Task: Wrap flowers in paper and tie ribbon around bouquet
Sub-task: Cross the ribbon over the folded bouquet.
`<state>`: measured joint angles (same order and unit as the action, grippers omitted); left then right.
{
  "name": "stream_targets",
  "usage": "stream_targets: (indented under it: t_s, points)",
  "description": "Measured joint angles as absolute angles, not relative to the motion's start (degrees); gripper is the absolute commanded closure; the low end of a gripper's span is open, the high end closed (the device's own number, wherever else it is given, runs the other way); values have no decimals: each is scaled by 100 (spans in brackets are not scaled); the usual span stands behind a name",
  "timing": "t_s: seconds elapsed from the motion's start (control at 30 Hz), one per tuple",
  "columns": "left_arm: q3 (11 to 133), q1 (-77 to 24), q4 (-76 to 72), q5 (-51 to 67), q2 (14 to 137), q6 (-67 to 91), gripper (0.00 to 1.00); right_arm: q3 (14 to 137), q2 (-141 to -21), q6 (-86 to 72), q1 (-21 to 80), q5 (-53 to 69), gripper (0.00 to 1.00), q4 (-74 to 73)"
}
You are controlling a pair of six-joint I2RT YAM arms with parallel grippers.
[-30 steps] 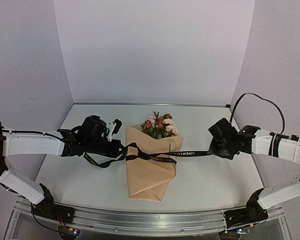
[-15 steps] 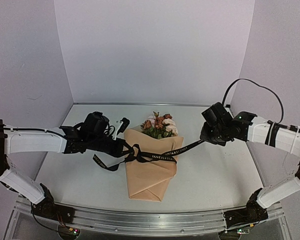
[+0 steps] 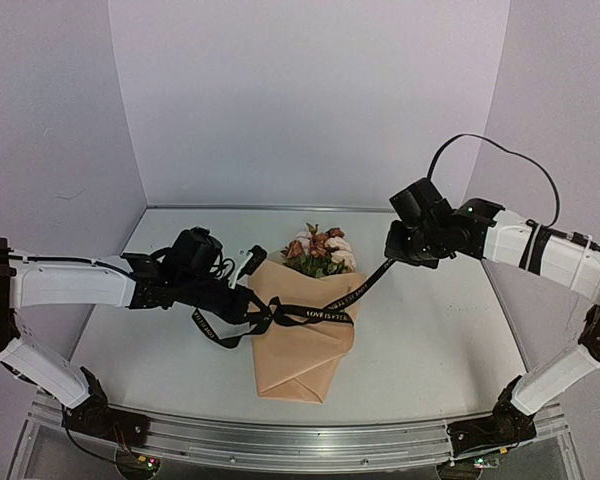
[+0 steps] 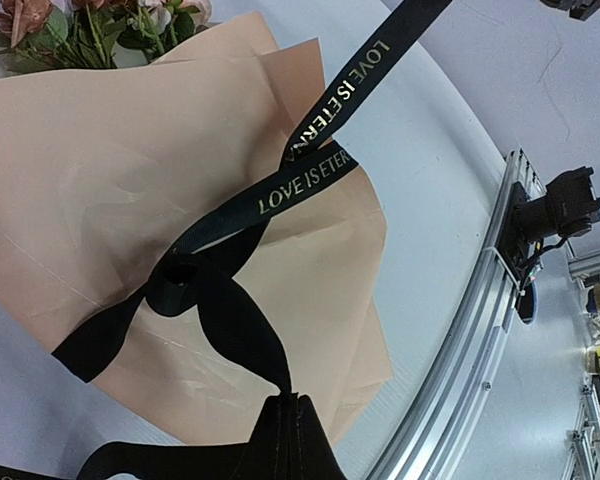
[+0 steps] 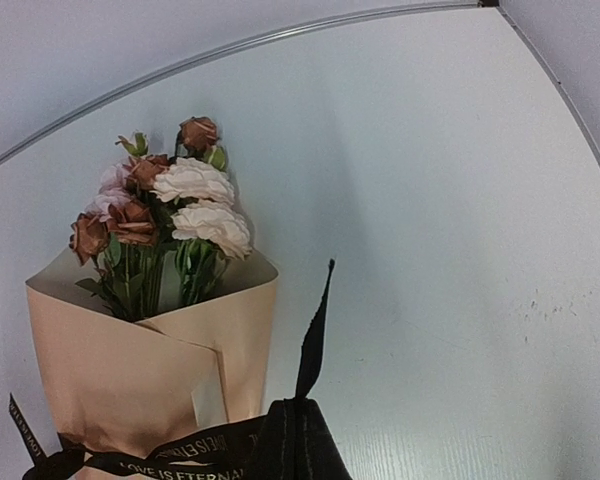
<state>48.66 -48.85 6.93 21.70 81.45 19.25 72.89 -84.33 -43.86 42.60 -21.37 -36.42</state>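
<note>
We see the left tool and the right tool each pinching the glossy black lettered ribbon knotted round the creased tan paper-cone bouquet. The left wrist view shows the knot's folds clearest.

Left gripper sits low, right gripper high (both clamped shut), arms outstretched.

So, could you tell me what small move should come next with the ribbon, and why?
Probably pull both ends apart to cinch it: the left gripper and right gripper are each shut on an end of the ribbon, and its knot on the bouquet looks loose.
</note>
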Motion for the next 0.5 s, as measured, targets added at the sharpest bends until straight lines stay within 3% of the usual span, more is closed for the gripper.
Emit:
stream_targets:
  t_s: [0.3, 0.5]
  points:
    - [4866, -4886, 703, 2312, 8151, 1904, 100, 8171, -8493, -4002, 4640, -1885, 100, -3874]
    - [4877, -4929, 760, 2564, 8335, 1786, 100, 9271, -9425, -3611, 4681, -1404, 100, -3860]
